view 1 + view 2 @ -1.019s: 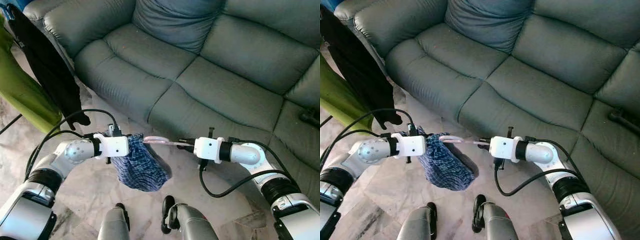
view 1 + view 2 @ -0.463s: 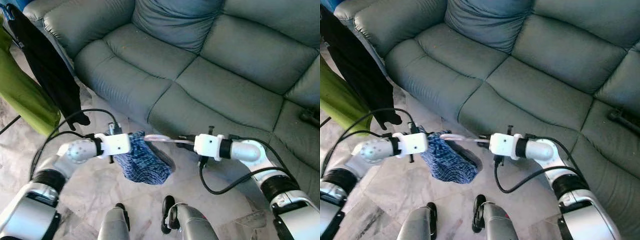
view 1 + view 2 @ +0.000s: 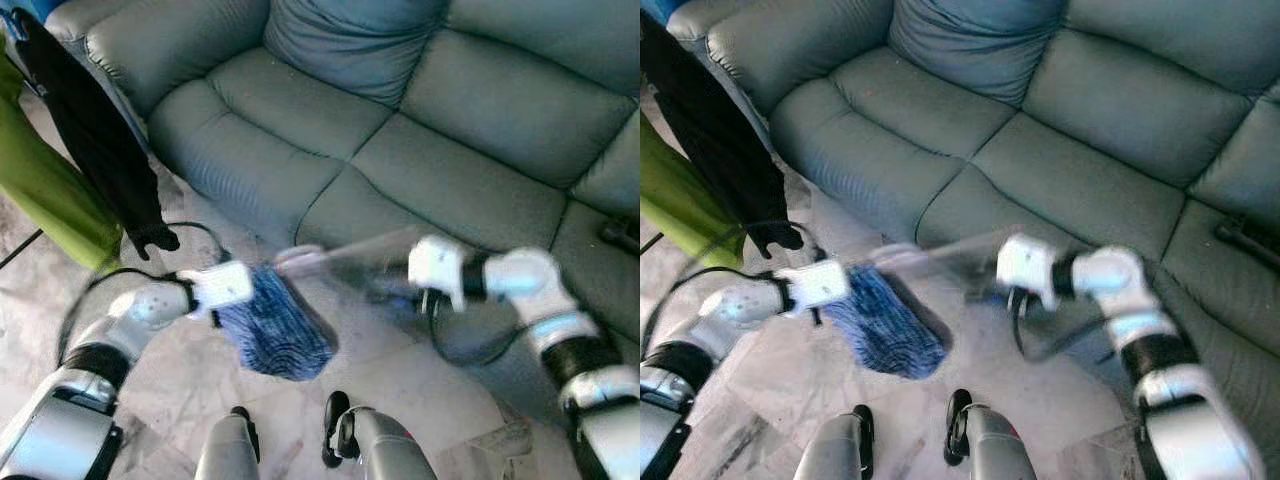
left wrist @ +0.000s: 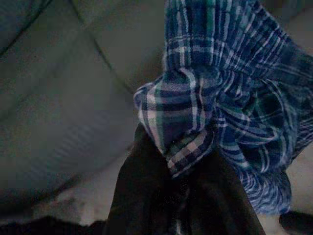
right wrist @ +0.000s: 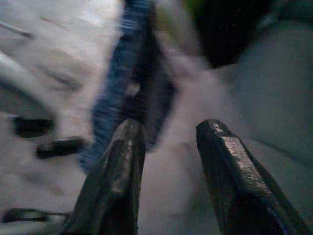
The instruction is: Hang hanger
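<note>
A blue plaid garment point(image 3: 275, 325) hangs in a bunch from a pale pink hanger point(image 3: 340, 248), which is smeared by motion. My left gripper point(image 3: 250, 285) is shut on the garment at the hanger's left end, and in the left wrist view the plaid cloth point(image 4: 220, 107) drapes over its dark fingers. My right gripper point(image 3: 390, 288) is blurred at the hanger's right end, just below the pink streak. Seen from the right wrist, its fingers point(image 5: 117, 176) stand apart with nothing solid between them, and the plaid cloth is beyond them.
A grey-green sofa point(image 3: 420, 120) spans the view ahead. A black garment point(image 3: 95, 130) and a green one point(image 3: 40, 185) hang at the left. A dark object point(image 3: 620, 235) lies on the sofa's right. Marble floor lies beneath, with my feet point(image 3: 335, 425).
My right arm has swung quickly to the right and up, and its fingers have come off the hanger. The hanger's free end has tilted upward. The left gripper keeps the garment.
</note>
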Tool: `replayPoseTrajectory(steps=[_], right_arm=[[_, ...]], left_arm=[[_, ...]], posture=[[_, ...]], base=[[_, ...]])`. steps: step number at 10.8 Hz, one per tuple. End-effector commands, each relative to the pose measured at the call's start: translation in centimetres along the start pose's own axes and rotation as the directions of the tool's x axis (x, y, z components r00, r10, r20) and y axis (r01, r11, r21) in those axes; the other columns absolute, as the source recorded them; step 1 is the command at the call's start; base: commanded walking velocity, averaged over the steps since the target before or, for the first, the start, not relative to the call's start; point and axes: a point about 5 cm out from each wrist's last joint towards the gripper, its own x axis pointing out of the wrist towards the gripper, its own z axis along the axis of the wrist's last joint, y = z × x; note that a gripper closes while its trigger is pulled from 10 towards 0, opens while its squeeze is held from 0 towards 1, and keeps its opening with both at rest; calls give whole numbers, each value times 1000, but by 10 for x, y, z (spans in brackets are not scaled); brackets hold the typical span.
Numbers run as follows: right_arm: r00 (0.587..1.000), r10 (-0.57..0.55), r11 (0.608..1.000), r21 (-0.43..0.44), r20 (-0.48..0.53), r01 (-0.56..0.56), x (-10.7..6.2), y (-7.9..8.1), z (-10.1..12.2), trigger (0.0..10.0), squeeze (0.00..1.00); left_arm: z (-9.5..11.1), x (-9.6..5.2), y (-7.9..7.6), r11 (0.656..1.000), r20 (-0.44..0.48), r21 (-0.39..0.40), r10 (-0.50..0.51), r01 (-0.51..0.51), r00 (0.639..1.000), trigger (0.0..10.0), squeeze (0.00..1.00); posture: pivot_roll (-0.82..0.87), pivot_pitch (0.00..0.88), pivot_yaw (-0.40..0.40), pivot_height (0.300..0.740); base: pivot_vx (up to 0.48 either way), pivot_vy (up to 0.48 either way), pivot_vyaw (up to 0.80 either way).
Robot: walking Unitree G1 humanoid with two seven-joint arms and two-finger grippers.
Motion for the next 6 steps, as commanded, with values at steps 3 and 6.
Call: replayPoseTrajectory(steps=[3, 6], right_arm=[[977, -208, 977, 51, 51, 206, -26, -24, 8, 10000, 1000], [797, -590, 805, 171, 130, 569, -27, -30, 2, 10000, 1000]], left_arm=[[-11, -9, 0, 998, -23, -48, 27, -28, 999, 0, 0], [-12, -13, 30, 928, -57, -248, 273, -278, 960, 0, 0]], posture=[[-11, 218, -29, 740], [-6, 222, -26, 740]], base=[[0, 0, 0], [0, 0, 0]])
